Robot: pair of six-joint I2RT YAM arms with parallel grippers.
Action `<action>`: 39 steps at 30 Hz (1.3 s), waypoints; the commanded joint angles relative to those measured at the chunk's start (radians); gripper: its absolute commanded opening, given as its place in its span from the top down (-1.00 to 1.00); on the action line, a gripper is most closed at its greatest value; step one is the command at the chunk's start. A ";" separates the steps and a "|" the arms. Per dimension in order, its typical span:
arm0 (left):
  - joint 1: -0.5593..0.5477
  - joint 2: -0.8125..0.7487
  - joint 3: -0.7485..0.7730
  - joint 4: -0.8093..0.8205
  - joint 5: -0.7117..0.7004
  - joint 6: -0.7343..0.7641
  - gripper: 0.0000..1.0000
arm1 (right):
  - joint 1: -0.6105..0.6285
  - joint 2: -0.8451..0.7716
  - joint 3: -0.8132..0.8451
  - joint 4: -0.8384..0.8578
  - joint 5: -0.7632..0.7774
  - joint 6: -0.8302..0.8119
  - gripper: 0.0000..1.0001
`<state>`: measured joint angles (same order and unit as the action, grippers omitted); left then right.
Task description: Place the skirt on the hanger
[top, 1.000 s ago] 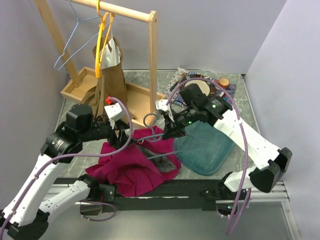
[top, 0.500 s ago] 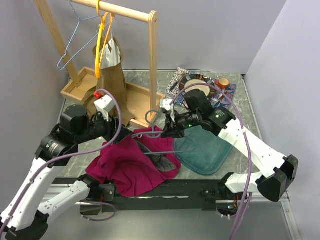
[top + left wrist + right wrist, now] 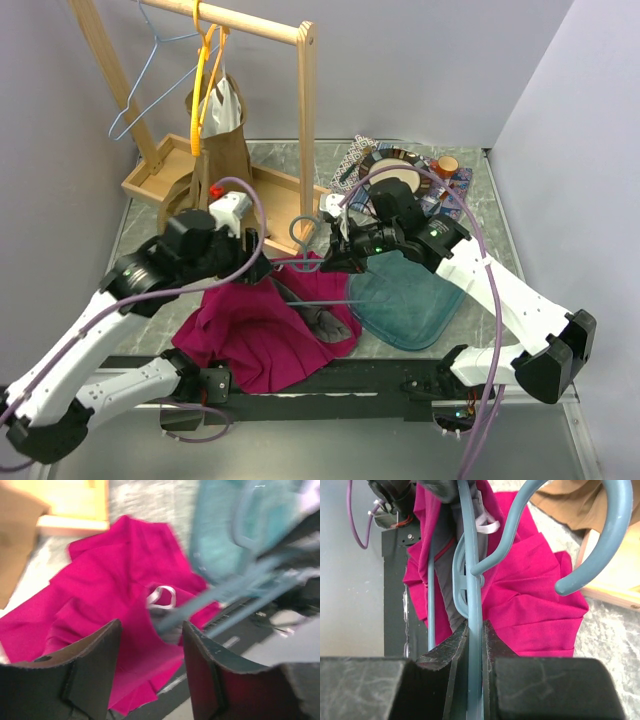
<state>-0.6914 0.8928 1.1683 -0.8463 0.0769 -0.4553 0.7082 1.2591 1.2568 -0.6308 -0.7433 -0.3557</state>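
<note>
The magenta skirt [image 3: 255, 335] lies crumpled at the table's near edge, and part of it is draped over the blue-grey hanger [image 3: 303, 240]. My right gripper [image 3: 337, 263] is shut on the hanger's arm, and the hook points toward the rack. In the right wrist view the hanger [image 3: 475, 580] runs straight between my shut right gripper [image 3: 475, 632], with the skirt [image 3: 535, 600] behind it. My left gripper [image 3: 262, 268] is open just above the skirt's upper edge, left of the hanger. In the left wrist view my left gripper [image 3: 150, 647] hangs over the skirt [image 3: 100, 590], empty.
A wooden rack [image 3: 305, 110] stands at the back left with an orange hanger [image 3: 203, 80], a light-blue wire hanger [image 3: 150, 80] and a brown garment [image 3: 218, 150]. A teal towel [image 3: 415, 290] lies to the right. Plates and patterned cloth [image 3: 400, 170] sit at the back right.
My left arm has lowered its gripper slightly, keeping it close to the hanger and the skirt's upper edge. The right gripper and hanger barely moved.
</note>
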 commanded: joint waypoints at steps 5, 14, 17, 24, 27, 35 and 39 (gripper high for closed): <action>-0.063 0.066 0.100 -0.099 -0.285 -0.066 0.53 | -0.003 0.003 0.004 0.074 -0.013 0.020 1.00; -0.079 0.084 0.152 -0.076 -0.184 -0.046 0.98 | -0.004 0.006 0.001 0.075 -0.007 0.021 1.00; -0.079 0.089 0.188 -0.021 -0.096 -0.043 0.98 | -0.003 0.006 0.000 0.086 -0.022 0.035 1.00; -0.082 0.173 0.316 0.076 0.023 -0.054 0.98 | -0.004 0.003 0.022 0.137 -0.077 0.081 1.00; -0.083 0.198 0.350 0.092 0.035 -0.057 0.98 | -0.004 -0.024 0.033 0.158 -0.065 0.086 1.00; -0.083 0.209 0.323 0.096 0.037 -0.046 0.59 | -0.033 -0.119 -0.011 0.292 -0.010 0.121 1.00; -0.083 0.199 0.298 0.102 0.069 -0.019 -0.05 | -0.036 -0.115 -0.028 0.350 -0.001 0.144 1.00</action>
<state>-0.7696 1.1141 1.4754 -0.8059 0.0978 -0.5011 0.6796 1.1698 1.2339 -0.4557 -0.7387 -0.2581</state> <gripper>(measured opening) 0.438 0.154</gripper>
